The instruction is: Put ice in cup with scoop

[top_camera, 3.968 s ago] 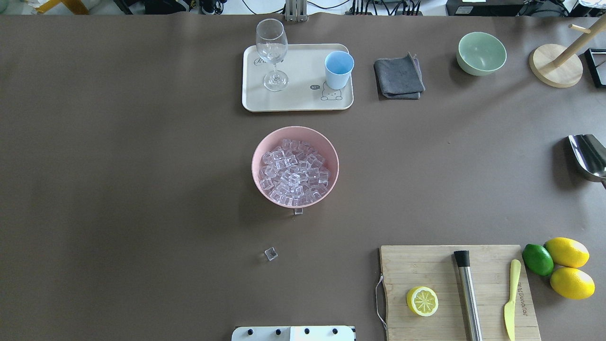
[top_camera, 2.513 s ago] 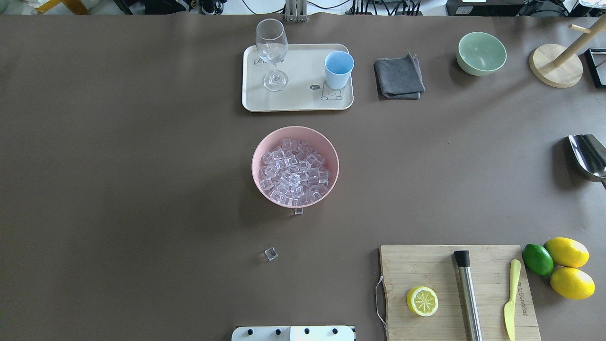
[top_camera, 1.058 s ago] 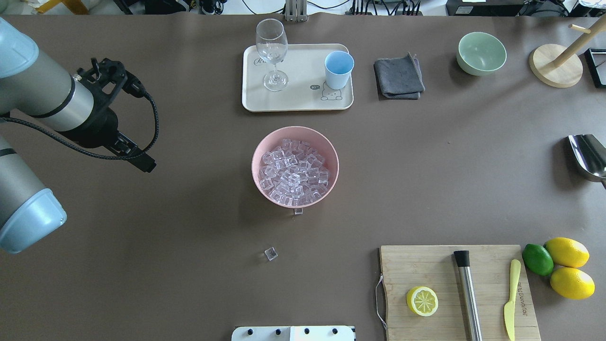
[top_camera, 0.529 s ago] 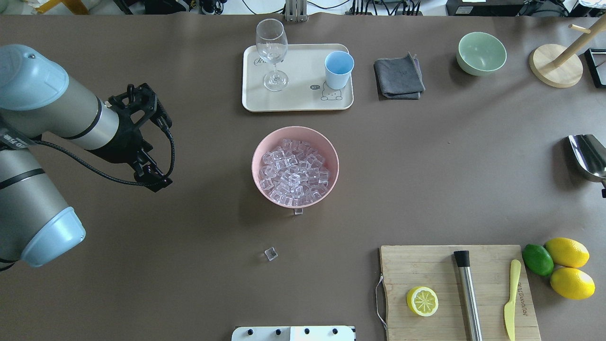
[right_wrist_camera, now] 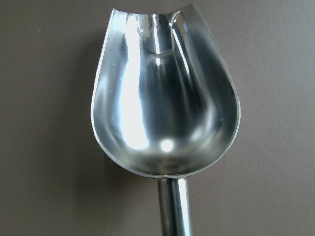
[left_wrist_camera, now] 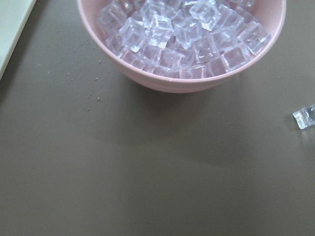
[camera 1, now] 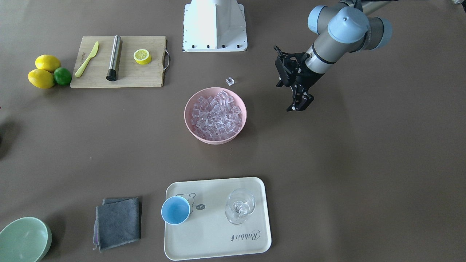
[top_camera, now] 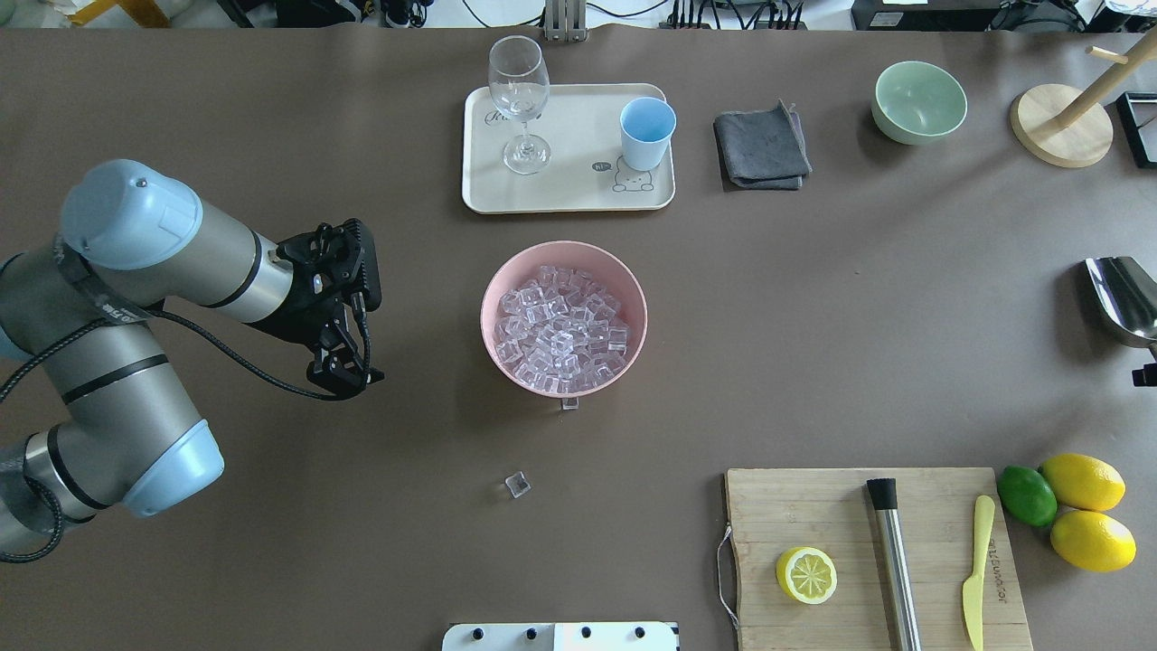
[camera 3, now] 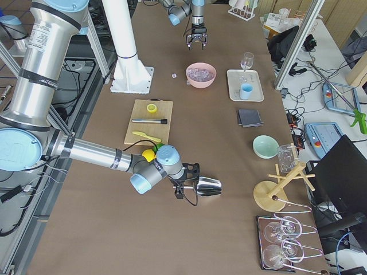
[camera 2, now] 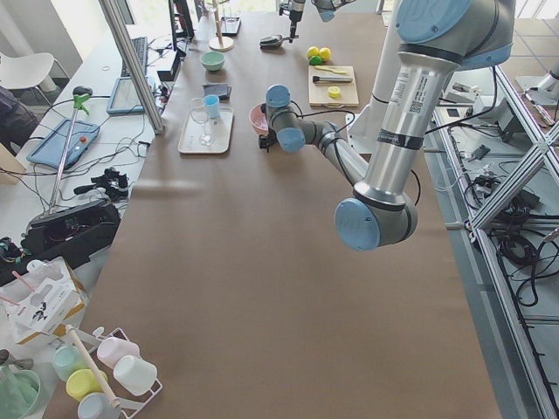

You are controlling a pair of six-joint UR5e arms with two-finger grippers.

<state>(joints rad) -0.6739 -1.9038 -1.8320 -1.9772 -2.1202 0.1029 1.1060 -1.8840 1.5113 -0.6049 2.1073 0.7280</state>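
Overhead exterior: cup (top_camera: 647,133) empty, well beyond left gripper (top_camera: 348,375); ice (top_camera: 560,325) in pink bowl (top_camera: 488,318) beside it, nothing scooped. Scoop (right_wrist_camera: 162,98) lies just ahead of right gripper (camera 3: 186,188), handle toward it. Both grippers are open.

The scoop (top_camera: 1124,298) is cut off by the overhead view's right edge. Only a sliver of the right gripper (top_camera: 1146,373) shows there, so its jaws' state cannot be told from that view.
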